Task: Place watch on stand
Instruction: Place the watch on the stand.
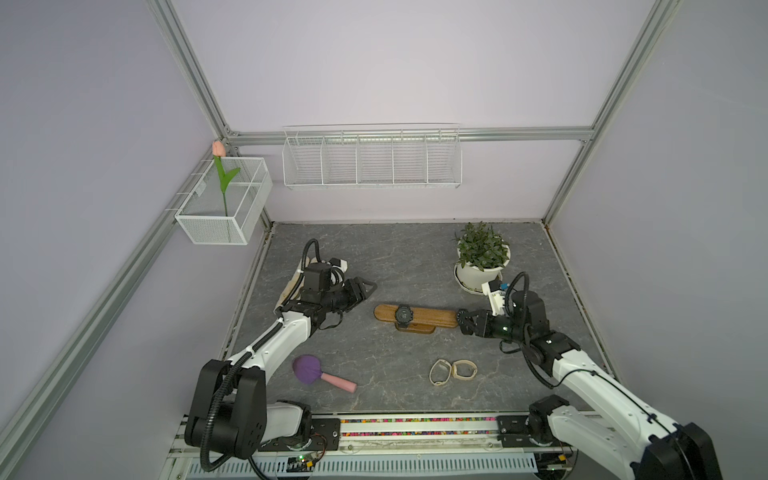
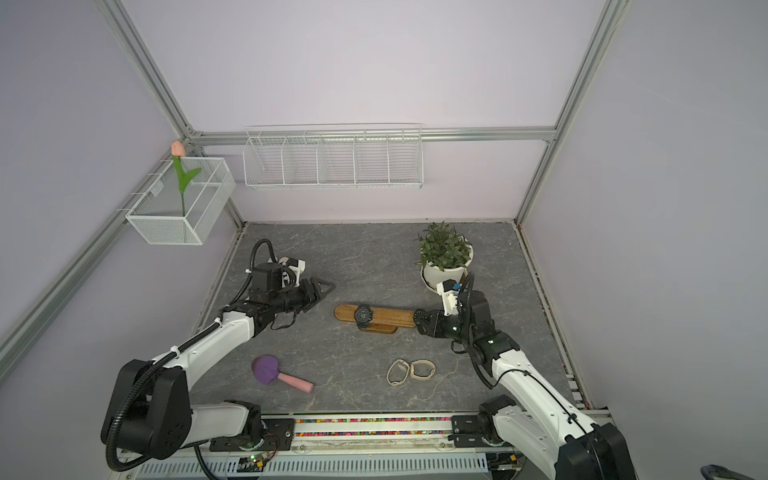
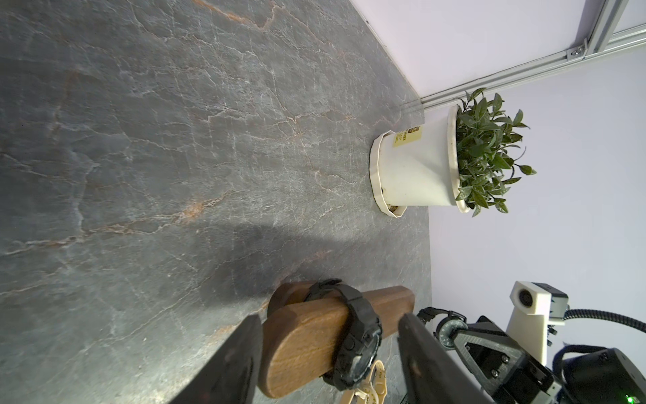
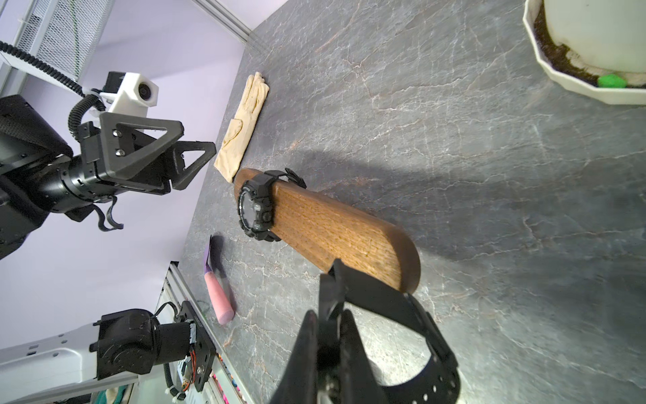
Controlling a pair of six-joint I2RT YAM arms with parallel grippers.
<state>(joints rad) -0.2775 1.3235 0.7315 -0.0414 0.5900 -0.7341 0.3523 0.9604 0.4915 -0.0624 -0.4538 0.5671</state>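
1 black round-faced watch (image 1: 404,314) encircled the long brown wooden stand (image 1: 434,318) at frame centre; the empty left gripper (image 1: 368,291) stood spread, and the right gripper (image 1: 462,322) pinched a black perforated strap (image 4: 438,346), apparently unmounted.

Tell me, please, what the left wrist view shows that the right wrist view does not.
Only the left wrist view: the plant's leaves, the beige straps and the right arm's camera. Only the right wrist view: the beige glove, the purple-and-pink brush, the left arm's camera and the mesh basket. Both: the stand carrying the black watch, the white pot, the tabletop, the open left pincer and the right pincer shut on a black strap.
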